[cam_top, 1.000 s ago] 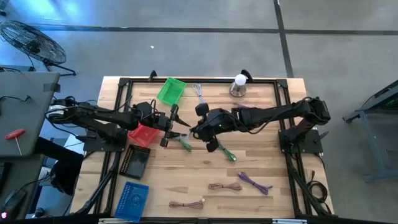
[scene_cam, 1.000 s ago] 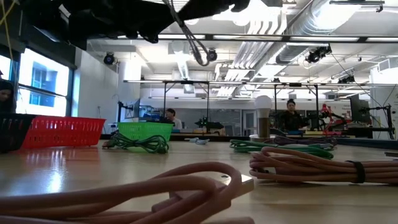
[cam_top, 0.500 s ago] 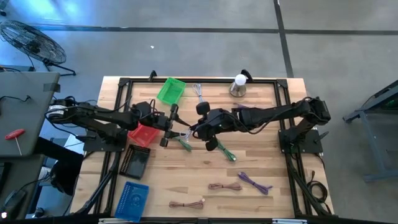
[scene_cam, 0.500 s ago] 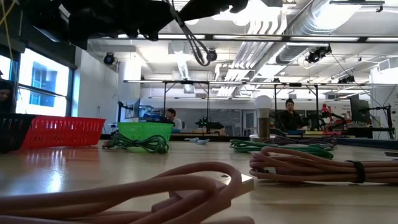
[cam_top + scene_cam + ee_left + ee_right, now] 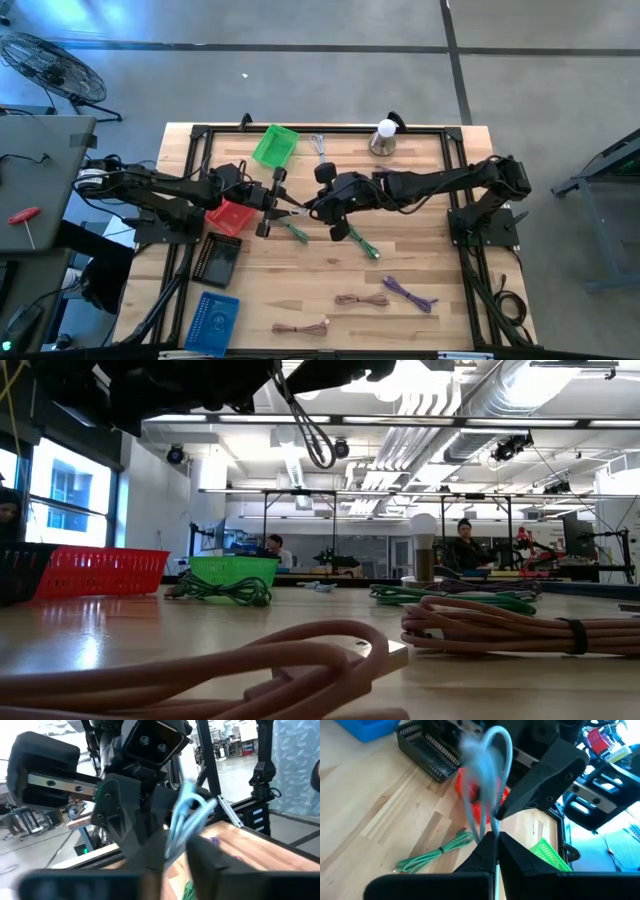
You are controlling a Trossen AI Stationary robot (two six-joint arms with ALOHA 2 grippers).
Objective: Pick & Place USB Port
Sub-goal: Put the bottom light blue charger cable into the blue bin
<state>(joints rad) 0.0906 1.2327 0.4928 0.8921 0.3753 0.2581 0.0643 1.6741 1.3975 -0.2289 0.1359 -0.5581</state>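
Right end effector (image 5: pixel 492 837) pinching blurred pale-blue cable (image 5: pixel 487 775); left end effector (image 5: pixel 283 207) state unclear.

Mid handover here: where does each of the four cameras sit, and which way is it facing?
High: overhead, straight down; both arms, table.
Low: table height, level into the room; pink cable nearest, arms overhead.
Left wrist: faces right gripper holding light blue cable.
Right wrist: own gripper shut on the cable; red basket beyond.
Both wrists share the cable.

Wooden table (image 5: pixel 420 250), green basket (image 5: pixel 274 146) far, red basket (image 5: pixel 231 216) left, black tray (image 5: pixel 219 262), blue tray (image 5: pixel 211 322) near-left, cable bundles scattered.
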